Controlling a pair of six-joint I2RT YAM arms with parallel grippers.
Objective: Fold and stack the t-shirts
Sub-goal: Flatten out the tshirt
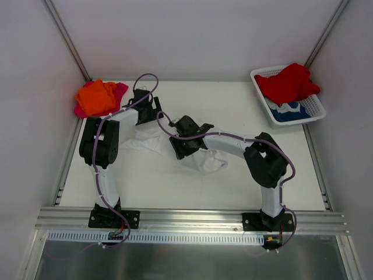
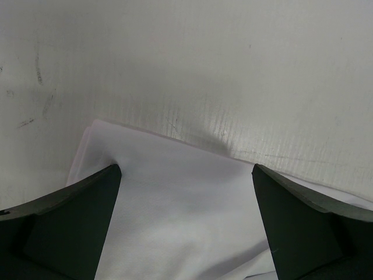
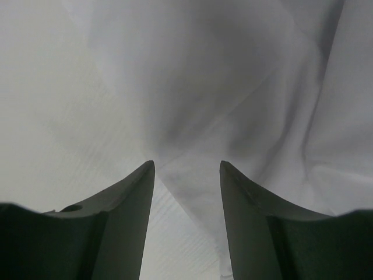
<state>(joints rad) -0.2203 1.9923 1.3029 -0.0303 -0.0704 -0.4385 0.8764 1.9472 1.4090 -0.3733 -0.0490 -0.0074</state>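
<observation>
left gripper [image 2: 186, 169] wide open, holds nothing, fingers straddle a flat corner of the white shirt [image 1: 205, 161], low over it. right gripper [image 3: 186, 166] also open, nothing pinched, hangs over creased folds nearer the shirt's middle. shirt lies rumpled mid worktop [image 1: 233, 105], partly under both arms, not yet folded.

step looks like taking hold to spread it flat. left should drop onto the corner and catch one layer only. right should go for an edge or hem, not the bunched middle, else the cloth drags in a lump. pull flat first, then fold.

around: orange shirt [image 1: 96, 96] on pink shirt [image 1: 121, 90] at far left corner, likely the stack spot. basket [image 1: 317, 99] at far right corner, red shirt [image 1: 288, 81] and blue-and-white shirt [image 1: 288, 111] in it. only the left arm's own elbow sits near the pile, watch it.
</observation>
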